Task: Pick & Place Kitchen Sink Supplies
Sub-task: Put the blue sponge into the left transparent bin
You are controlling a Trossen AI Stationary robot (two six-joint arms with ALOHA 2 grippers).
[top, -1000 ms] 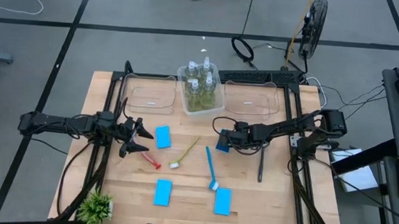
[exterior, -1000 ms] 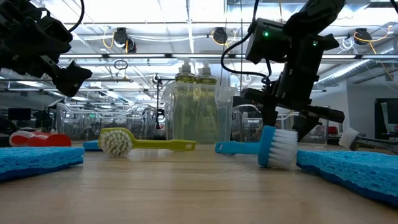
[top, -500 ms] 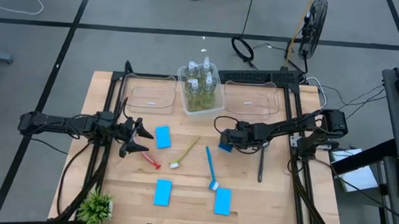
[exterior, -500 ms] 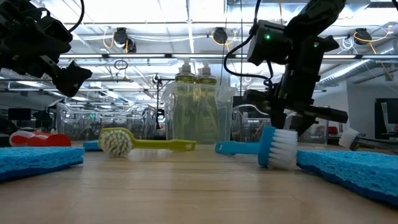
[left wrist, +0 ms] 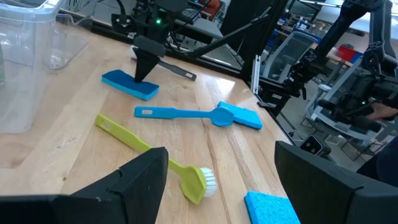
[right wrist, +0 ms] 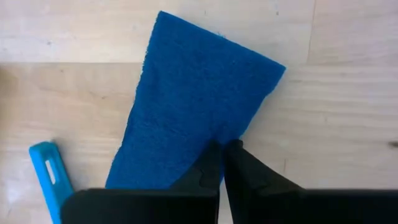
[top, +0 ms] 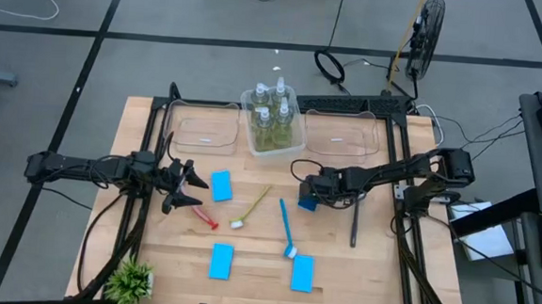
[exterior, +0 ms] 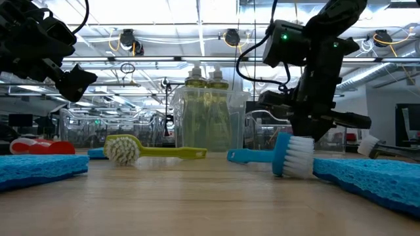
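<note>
right now the right pincer (top: 308, 198) is standing over a blue sponge (right wrist: 186, 118) on the worktop (top: 386, 272), near the handle end of the blue brush (top: 286, 227). in the right wrist view its two fingers (right wrist: 211, 168) are lying almost together, with only a thin slit between them, and their tips are overlapping the sponge's near edge; whether they are pinching that edge or only pressing on it is not something the views are settling. the left wrist view is showing the same pincer (left wrist: 144, 64) pointing down onto the sponge, which is lying flat on the wood.

judging from this, the step is picking up that sponge, and doing it well is probably a matter of gripping enough of the soft edge that it is not slipping out, then lifting straight up so it is clearing the brush handle (right wrist: 51, 177) beside it. a shallow pinch on foam is likely to be tearing free or dropping.

the left pincer (top: 186, 186) is waiting, spread wide and empty, by the red brush (top: 204, 218) and another sponge (top: 221, 185). the pump bottles (top: 272, 116) are standing in the middle bin (top: 249, 139); the yellow-green brush (top: 252, 207), the dark grey brush (top: 353, 223) and two more sponges (top: 221, 260) are lying loose.
</note>
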